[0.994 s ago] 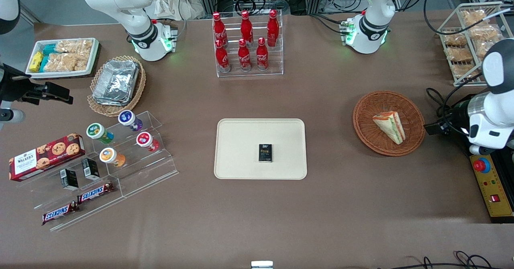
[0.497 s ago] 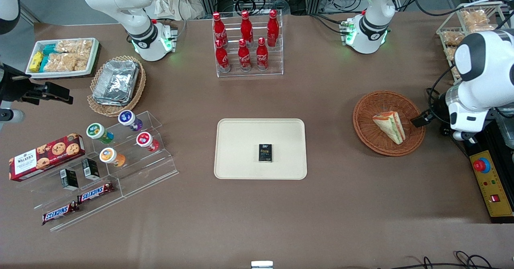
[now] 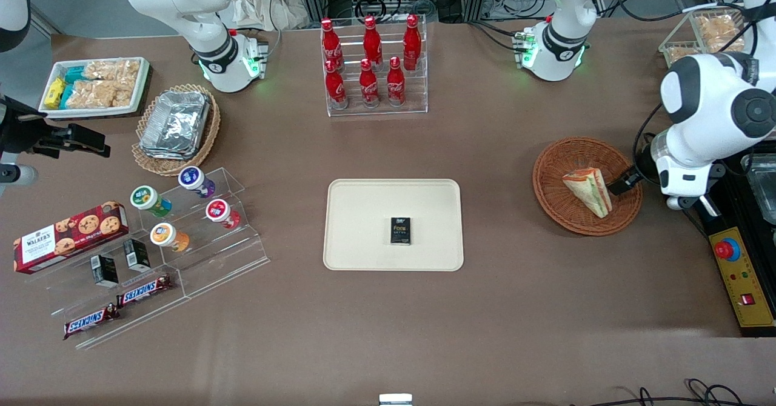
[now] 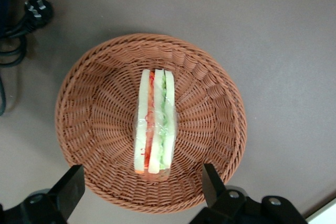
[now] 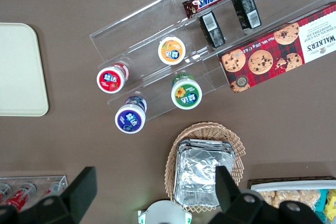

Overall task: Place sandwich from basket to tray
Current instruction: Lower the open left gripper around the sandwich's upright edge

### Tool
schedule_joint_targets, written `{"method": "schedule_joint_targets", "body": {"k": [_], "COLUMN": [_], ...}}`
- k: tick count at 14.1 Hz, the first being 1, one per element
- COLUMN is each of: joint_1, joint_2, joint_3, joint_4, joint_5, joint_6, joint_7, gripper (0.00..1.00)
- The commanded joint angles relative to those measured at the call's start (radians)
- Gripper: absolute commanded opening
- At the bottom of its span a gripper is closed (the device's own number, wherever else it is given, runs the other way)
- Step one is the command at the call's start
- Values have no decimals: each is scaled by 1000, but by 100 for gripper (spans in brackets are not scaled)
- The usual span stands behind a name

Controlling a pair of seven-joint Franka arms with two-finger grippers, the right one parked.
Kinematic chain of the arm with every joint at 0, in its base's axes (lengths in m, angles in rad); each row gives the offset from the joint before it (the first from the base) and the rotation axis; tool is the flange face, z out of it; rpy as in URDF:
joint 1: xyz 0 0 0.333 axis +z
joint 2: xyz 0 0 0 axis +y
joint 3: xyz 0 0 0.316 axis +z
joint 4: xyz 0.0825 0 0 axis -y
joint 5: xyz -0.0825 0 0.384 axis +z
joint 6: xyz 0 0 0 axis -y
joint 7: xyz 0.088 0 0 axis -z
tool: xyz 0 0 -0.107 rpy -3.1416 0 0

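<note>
Your gripper (image 4: pixel 142 192) hangs wide open above the basket (image 4: pixel 94 82) edge. Move it over the sandwich (image 4: pixel 154 124), one finger on each bread side, then squeeze softly.

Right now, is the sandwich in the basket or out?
In. The sandwich lies on edge in the basket; the open gripper hovers above, not touching.

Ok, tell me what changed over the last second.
The left arm swung in from the table's edge, bringing its gripper high over the basket's edge, open and not yet around the sandwich. The sandwich, basket, tray and small black box stayed put.
</note>
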Motion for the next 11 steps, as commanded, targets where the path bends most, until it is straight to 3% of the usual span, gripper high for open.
{"method": "schedule_joint_targets", "body": {"k": [1,11], "joint_1": [-7,-9], "joint_2": [-34,-32], "joint_3": [-4,-2], "joint_4": [-78,-283], "joint_5": [3,5], "joint_6": [76,366], "joint_7": [-29,-24], "gripper": [99,99]}}
